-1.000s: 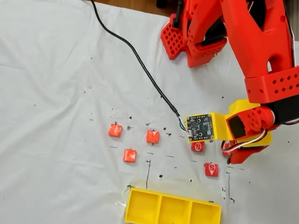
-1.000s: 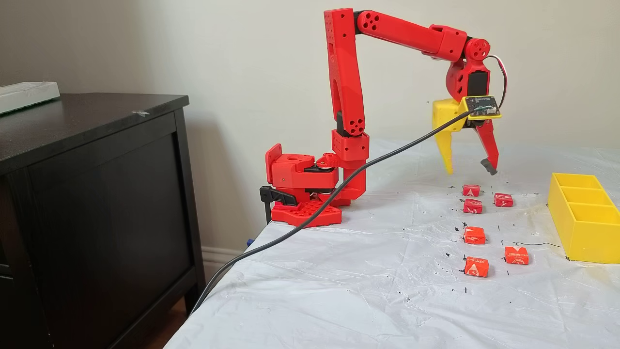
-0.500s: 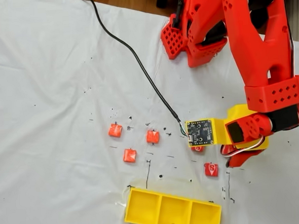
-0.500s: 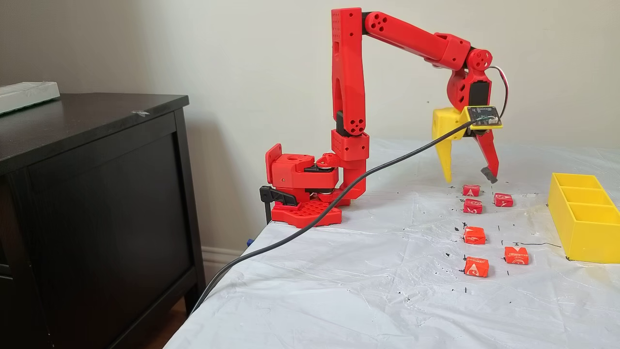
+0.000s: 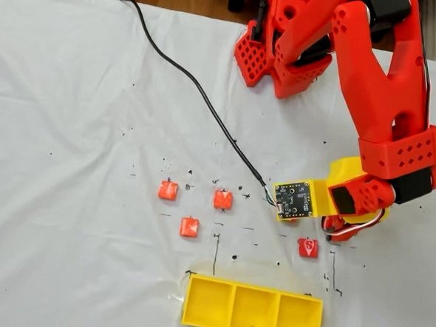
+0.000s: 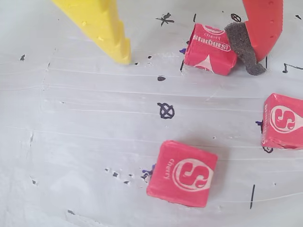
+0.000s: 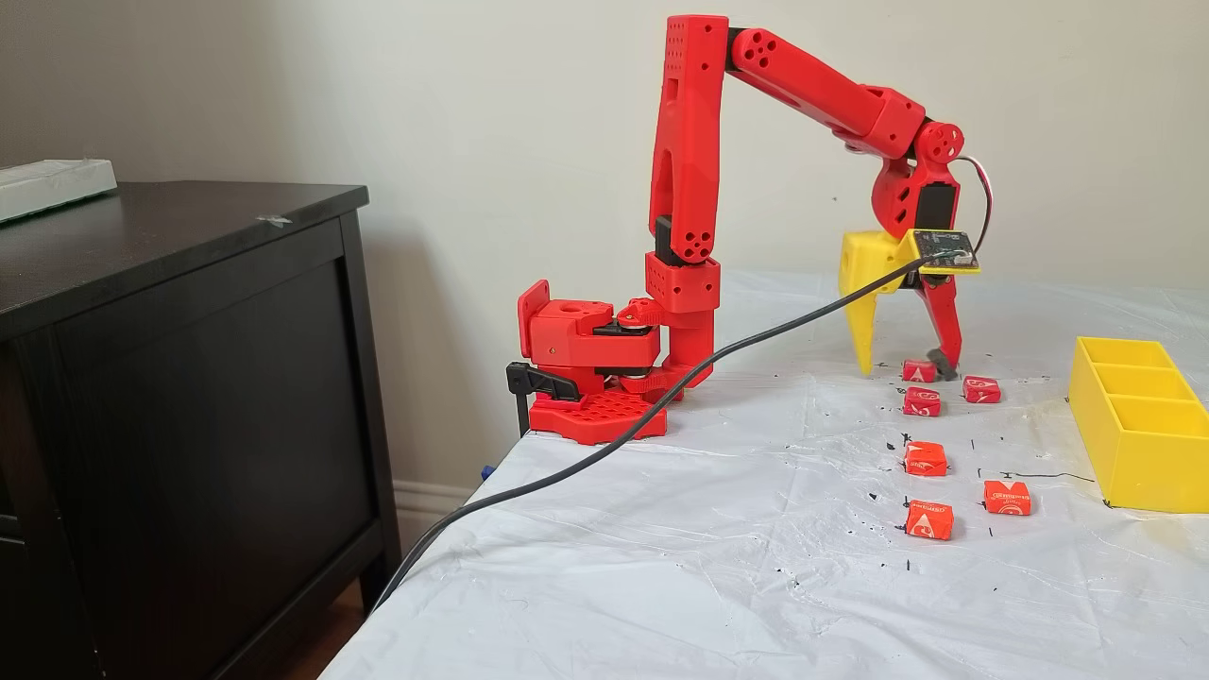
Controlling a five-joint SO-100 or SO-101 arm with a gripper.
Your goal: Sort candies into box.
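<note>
looks like it's at the grab step for the first candy, nothing sorted yet as far as i can tell: the box (image 7: 1138, 425) sits with what shows of its compartments bare, near the table's front edge in the top-down fixed view, well apart from the arm's base.

the gripper (image 6: 189, 56) is down at table (image 7: 708, 529) level and spread wide, holding nothing. in the wrist view the yellow finger (image 6: 102, 28) sits well off to the left of the cherry candy (image 6: 210, 49), while the red finger (image 6: 262, 26) has its grey pad (image 6: 241, 47) touching the candy's right end. so it's straddling that one, not squeezing.

two more cherry candies (image 6: 182, 172) lie nearer the camera, and three orange ones (image 5: 189, 227) sit further toward the table's left in the top-down view.

next move imo: close the jaws. the red finger has the long way to travel, so the candy could get shoved or twisted rather than pinched. then lift and carry to the box.
</note>
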